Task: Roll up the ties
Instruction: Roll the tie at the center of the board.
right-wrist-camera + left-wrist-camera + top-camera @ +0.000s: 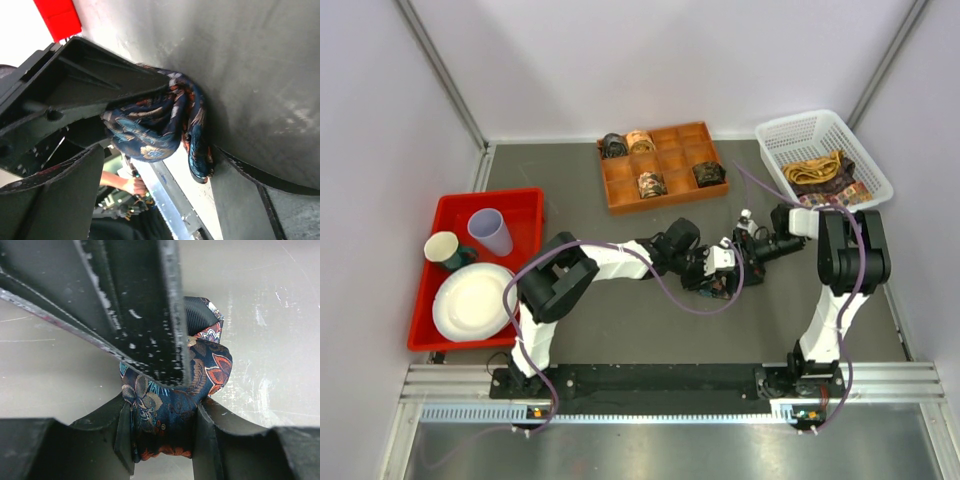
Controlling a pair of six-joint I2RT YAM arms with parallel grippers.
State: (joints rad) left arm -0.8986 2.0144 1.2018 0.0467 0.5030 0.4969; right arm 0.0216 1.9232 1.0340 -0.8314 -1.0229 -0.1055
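Note:
A dark floral tie (pixel 200 380) with blue and red, rolled into a coil, sits between the two grippers just above the grey table; it also shows in the top view (pixel 723 285) and the right wrist view (pixel 150 125). My left gripper (pixel 162 427) is shut on the coil, one finger on each side; it is at the table's middle (pixel 708 272). My right gripper (pixel 157 167) is open around the coil, with its right finger (pixel 250 195) against a hanging loop of fabric. It meets the left one from the right (pixel 742 254).
An orange divided box (pixel 665 150) at the back holds several rolled ties (pixel 651 184). A white basket (pixel 800 130) at the back right holds unrolled ties (pixel 817 172). A red tray (pixel 520 205) at the left holds two cups and a white plate (pixel 472 300).

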